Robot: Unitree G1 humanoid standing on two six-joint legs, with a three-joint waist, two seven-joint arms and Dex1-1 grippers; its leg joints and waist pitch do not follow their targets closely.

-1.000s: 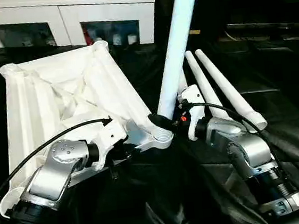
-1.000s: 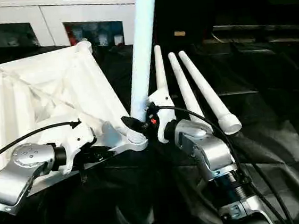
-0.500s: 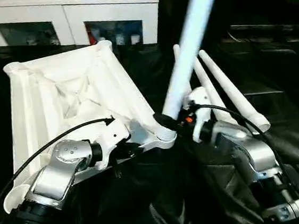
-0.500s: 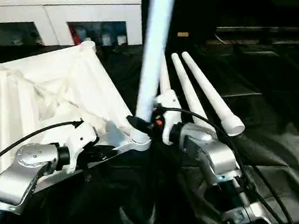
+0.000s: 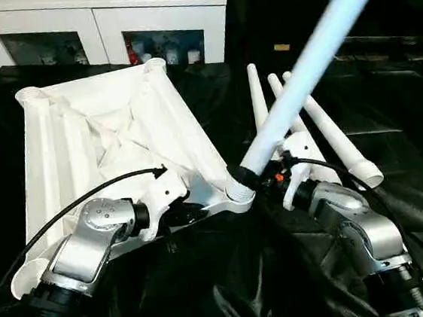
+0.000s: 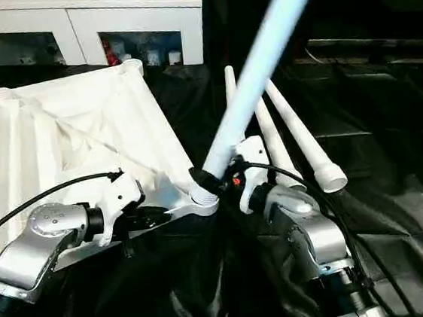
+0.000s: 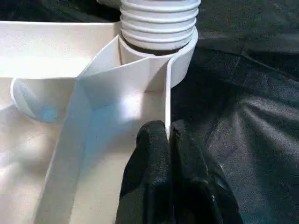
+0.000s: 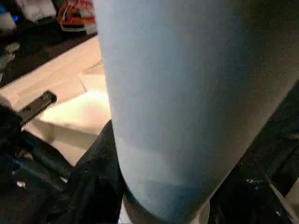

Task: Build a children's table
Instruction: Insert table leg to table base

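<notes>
Lying upside down on the black-draped worktop (image 5: 172,291), the table top (image 5: 97,148) showed its ribbed underside and round corner sockets. The corner socket (image 5: 240,198) just ahead of the left end effector (image 7: 169,140) held the threaded end of one leg (image 5: 308,65). That end effector was pinched shut on a thin rib (image 7: 167,93) of the top right beside the socket. The right end effector (image 5: 262,174) stood about half open around the leg's base, gripping it just above the socket. Three more legs (image 5: 322,128) lay side by side on the worktop beyond the right end effector. A white cabinet (image 5: 107,25) stood behind.

Compared with a second earlier, the held leg leaned much further toward the right end effector's side, where it had stood nearly upright; its base remained in the socket.
</notes>
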